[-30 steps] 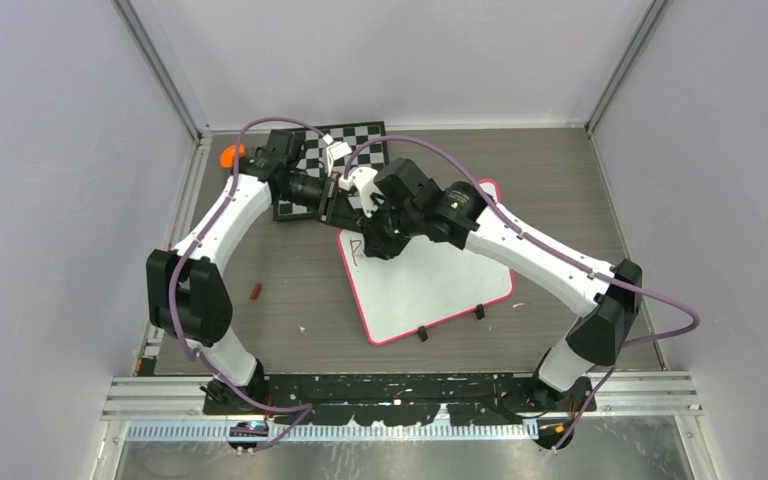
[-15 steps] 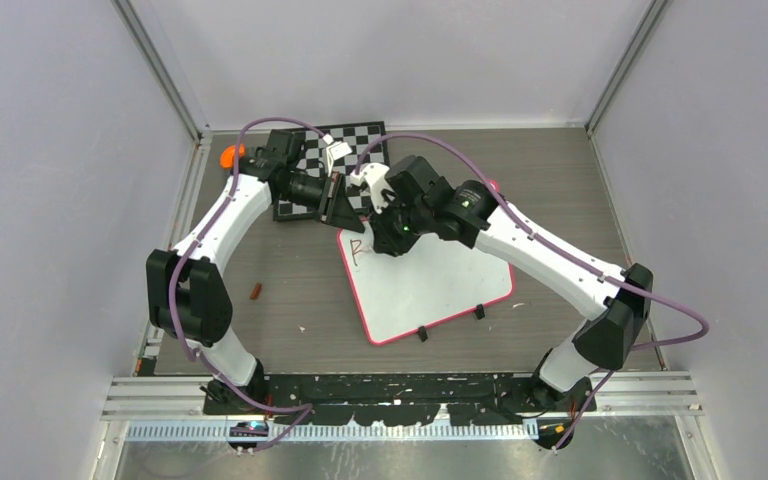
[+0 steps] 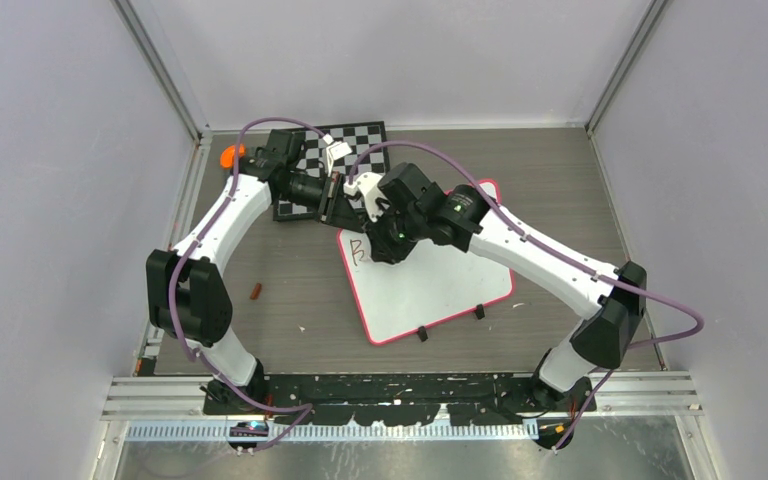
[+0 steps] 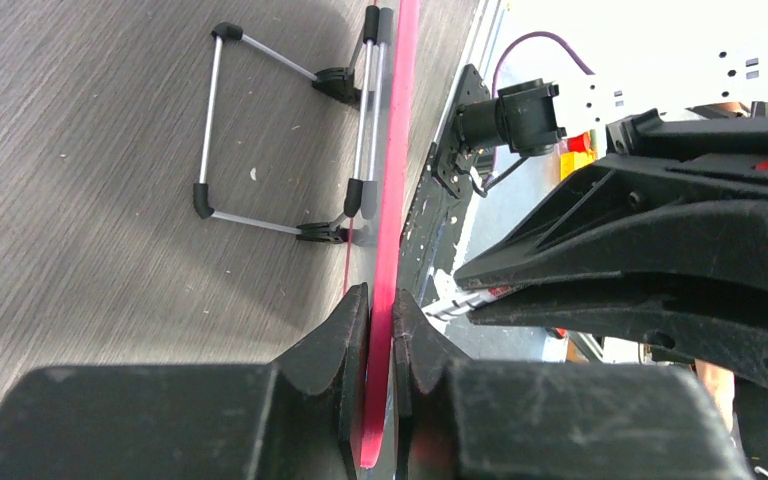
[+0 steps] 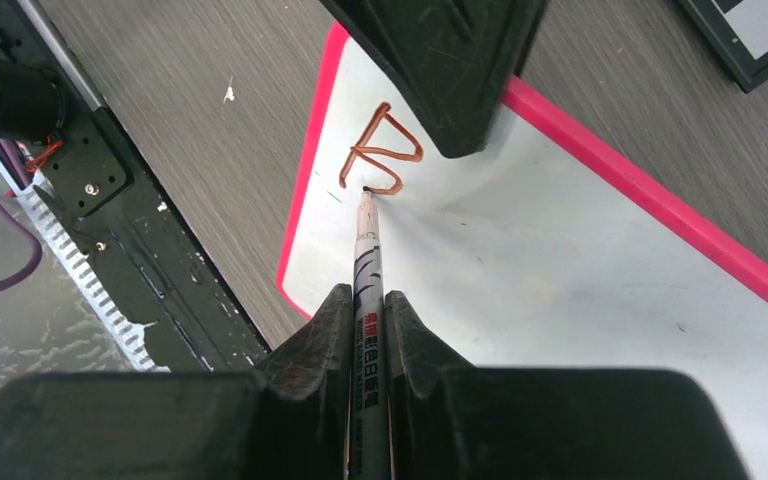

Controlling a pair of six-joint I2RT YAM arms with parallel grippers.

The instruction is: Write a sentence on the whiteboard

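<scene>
Right wrist | right pincer (image 5: 368, 295) clenched on thin white marker pen (image 5: 367, 230), tip forming reddish-brown letter (image 5: 390, 153) on white pink-rimmed whiteboard (image 5: 560, 270) | left pincer (image 4: 380, 295) clamps rim, steadying board.

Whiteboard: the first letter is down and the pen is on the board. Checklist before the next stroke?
1. Left gripper jaws clamped on the whiteboard rim: ok.
2. Right gripper jaws shut on the marker: ok.
3. Marker tip at the foot of the first letter, appears to touch the board: ok.
4. Letter reads as an angular B: ok.
5. Bare white surface beyond the letter for more writing: ok.
6. Clearance between the two grippers, which sit close together at that corner: cannot tell.
</scene>
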